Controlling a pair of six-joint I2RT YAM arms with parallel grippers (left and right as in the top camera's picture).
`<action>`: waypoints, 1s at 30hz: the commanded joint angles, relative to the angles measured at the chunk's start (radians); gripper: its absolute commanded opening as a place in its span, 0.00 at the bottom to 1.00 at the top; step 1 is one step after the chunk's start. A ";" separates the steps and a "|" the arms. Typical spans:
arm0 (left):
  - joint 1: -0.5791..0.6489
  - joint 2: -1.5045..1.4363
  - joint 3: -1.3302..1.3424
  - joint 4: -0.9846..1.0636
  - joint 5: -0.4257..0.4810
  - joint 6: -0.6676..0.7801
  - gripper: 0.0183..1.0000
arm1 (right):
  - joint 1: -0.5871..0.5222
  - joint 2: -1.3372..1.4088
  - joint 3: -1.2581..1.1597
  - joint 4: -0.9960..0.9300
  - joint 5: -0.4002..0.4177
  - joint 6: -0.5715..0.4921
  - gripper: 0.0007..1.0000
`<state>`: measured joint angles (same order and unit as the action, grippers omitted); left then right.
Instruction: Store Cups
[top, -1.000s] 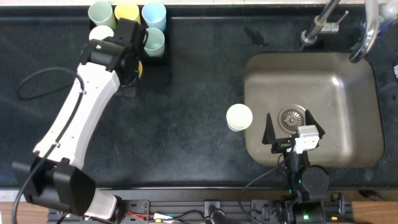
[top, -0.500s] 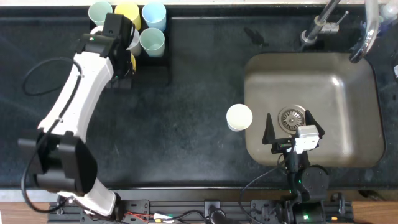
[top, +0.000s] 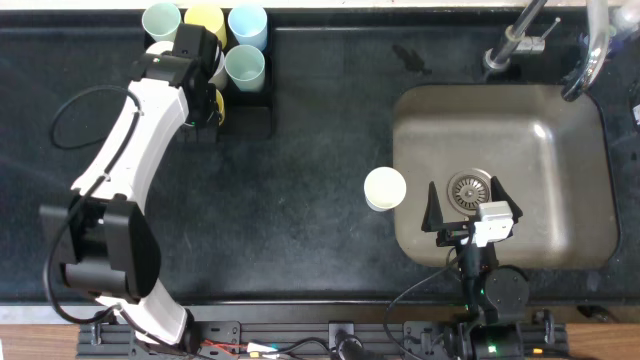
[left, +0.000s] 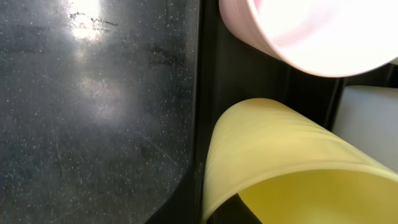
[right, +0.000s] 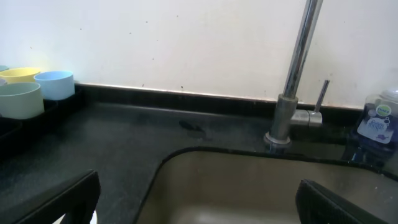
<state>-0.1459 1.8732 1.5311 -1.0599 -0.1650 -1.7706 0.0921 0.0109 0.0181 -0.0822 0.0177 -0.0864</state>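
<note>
A black cup rack (top: 250, 118) stands at the counter's back left, holding light green (top: 162, 18), yellow (top: 205, 17), blue (top: 247, 22) and teal (top: 244, 65) cups. My left gripper (top: 207, 95) is over the rack's left side, shut on another yellow cup (top: 216, 102). That yellow cup (left: 280, 155) looms close in the left wrist view, tilted, beside a pale cup rim (left: 311, 31). A white cup (top: 385, 188) stands on the counter at the sink's left edge. My right gripper (top: 470, 208) hangs open over the sink, empty.
The steel sink (top: 560, 120) takes up the right side, with a faucet (top: 520, 35) behind it and a drain (top: 470, 187). A soap bottle (right: 376, 124) stands by the faucet (right: 292, 81). Dark counter (top: 300, 200) lies between rack and sink.
My left gripper has lowered at the rack, carrying the yellow cup with it, and the arm's elbow swung left. The right arm has kept still.
</note>
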 joint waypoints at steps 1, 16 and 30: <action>0.018 0.031 -0.006 0.000 0.001 0.012 0.02 | -0.001 -0.007 -0.013 0.005 0.001 -0.004 1.00; 0.034 0.072 -0.006 0.016 0.030 0.012 0.03 | -0.001 -0.007 -0.013 0.005 0.001 -0.004 1.00; 0.034 0.087 -0.006 0.037 0.026 0.012 0.34 | -0.001 -0.007 -0.013 0.005 0.001 -0.004 1.00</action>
<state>-0.1169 1.9453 1.5311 -1.0241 -0.1413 -1.7645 0.0925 0.0109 0.0181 -0.0826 0.0181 -0.0868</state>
